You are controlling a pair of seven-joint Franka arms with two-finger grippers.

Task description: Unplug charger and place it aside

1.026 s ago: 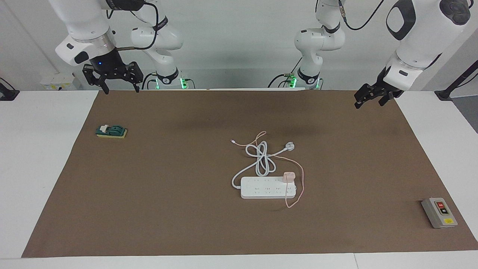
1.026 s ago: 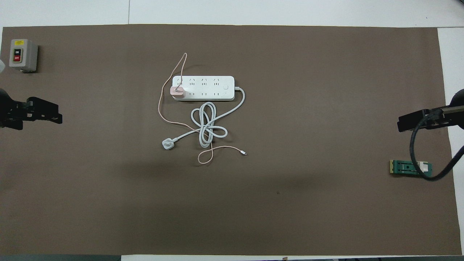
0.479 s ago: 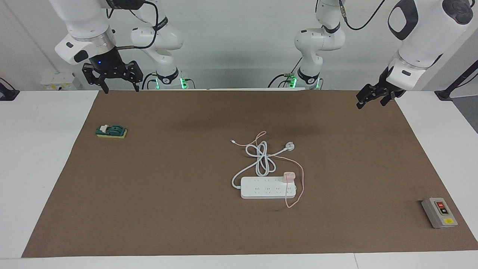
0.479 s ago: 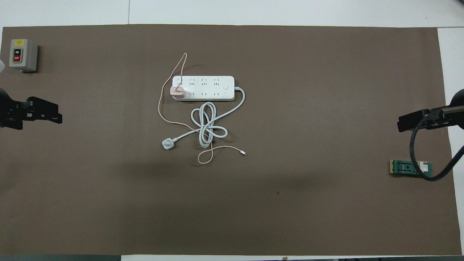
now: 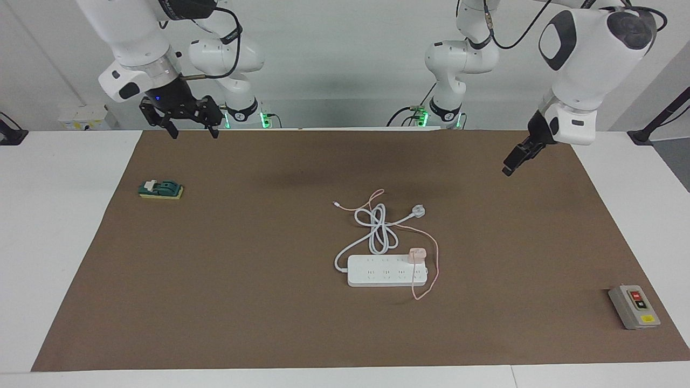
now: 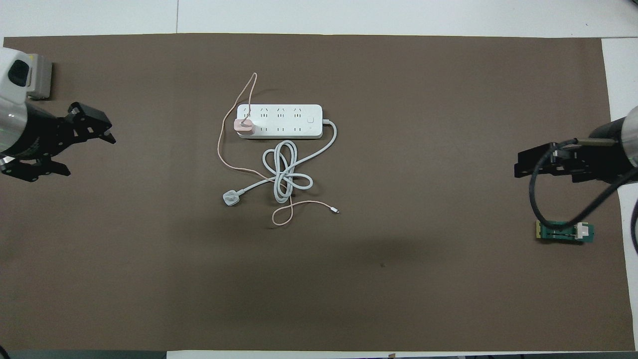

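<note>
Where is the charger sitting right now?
The charger is plugged into the power strip mid-mat, at the strip's end toward the left arm's side, its pink cable looping around that end. Neither gripper is near it.

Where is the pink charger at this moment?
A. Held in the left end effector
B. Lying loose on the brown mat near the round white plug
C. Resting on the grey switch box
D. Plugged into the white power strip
D: the charger sits in a socket at the left-arm end of the power strip, and neither end effector is near it.
</note>
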